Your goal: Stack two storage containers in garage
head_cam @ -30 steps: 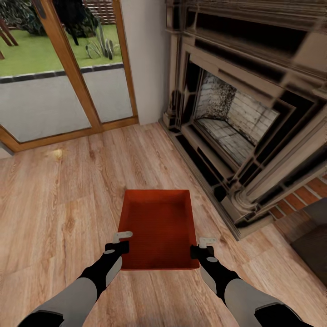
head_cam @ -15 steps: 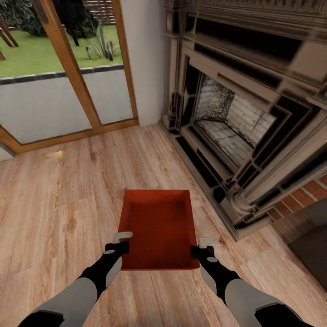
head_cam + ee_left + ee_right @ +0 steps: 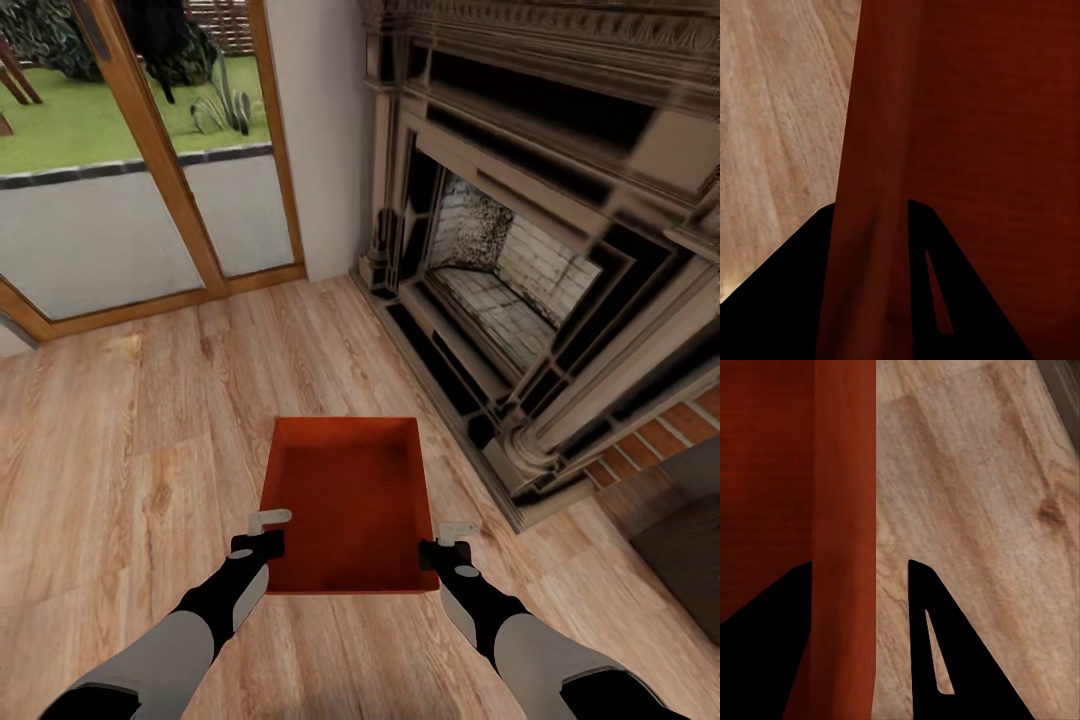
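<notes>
- The living room's wood-plank floor (image 3: 130,450) is the largest surface, pale boards running under everything in the head view and showing beside the bin wall at both wrist cameras
- A big dark fireplace (image 3: 540,280) with a pale brick firebox fills the right side; its base stands on the floor near the bin's far right corner, apart from it
- One wood-framed glass door (image 3: 150,170) takes the upper left, lawn and paving showing beyond the glass; it is well apart from the bin
- A strip of plain white wall (image 3: 320,130) stands between the door and the fireplace
- One storage container (image 3: 345,500) is in sight: an orange-red, open-topped rectangular bin, directly ahead of the robot between its two arms. Its long axis runs straight away from the robot, toward the wall, and the near short edge lies between the two hands. Whether it is lifted off the planks cannot be told
- Left hand (image 3: 266,530) sits at the bin's left long wall near the near corner; at the left wrist camera the red wall (image 3: 870,247) passes between the two dark fingers, so it is clamped on that wall
- Right hand (image 3: 450,538) is at the right long wall, mirrored; at the right wrist camera the red wall (image 3: 844,547) stands between its fingers with a gap to one of them, so a firm grip cannot be told
</notes>
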Controlling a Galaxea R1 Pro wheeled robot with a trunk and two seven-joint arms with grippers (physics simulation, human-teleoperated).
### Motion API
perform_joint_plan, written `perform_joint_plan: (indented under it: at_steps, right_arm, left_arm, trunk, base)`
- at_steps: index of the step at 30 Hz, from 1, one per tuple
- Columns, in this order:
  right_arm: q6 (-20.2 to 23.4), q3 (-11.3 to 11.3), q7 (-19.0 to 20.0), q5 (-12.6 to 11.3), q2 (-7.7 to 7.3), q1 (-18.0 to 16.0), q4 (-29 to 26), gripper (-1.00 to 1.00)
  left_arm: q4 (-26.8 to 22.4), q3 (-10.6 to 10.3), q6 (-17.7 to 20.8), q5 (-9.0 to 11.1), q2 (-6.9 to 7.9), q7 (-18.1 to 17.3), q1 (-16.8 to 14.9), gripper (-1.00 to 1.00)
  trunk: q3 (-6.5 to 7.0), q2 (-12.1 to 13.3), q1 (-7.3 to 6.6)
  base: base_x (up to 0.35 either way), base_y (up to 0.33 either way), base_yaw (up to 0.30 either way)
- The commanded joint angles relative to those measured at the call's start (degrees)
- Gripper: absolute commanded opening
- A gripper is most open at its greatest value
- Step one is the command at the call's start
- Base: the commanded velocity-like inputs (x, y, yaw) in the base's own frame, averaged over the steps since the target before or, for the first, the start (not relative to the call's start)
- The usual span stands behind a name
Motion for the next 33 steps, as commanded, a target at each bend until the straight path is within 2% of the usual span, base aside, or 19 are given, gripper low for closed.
perform_joint_plan:
  at_steps: [1, 33]
  right_arm:
    - [-0.1, 0.37, -0.28, -0.27, 0.0, -0.06, -0.16, -1.0]
    - [-0.06, 0.37, -0.27, 0.07, 0.0, -0.06, -0.16, -1.0]
  left_arm:
    - [-0.02, -0.46, 0.35, 0.61, 0.08, 0.7, 0.02, -1.0]
    - [-0.01, -0.46, 0.35, 0.63, 0.08, 0.7, 0.02, -1.0]
  trunk:
    - [0.15, 0.4, -0.23]
    - [5.9, 13.23, -7.26]
  base:
    - [0.0, 0.0, 0.0]
    - [0.0, 0.0, 0.0]
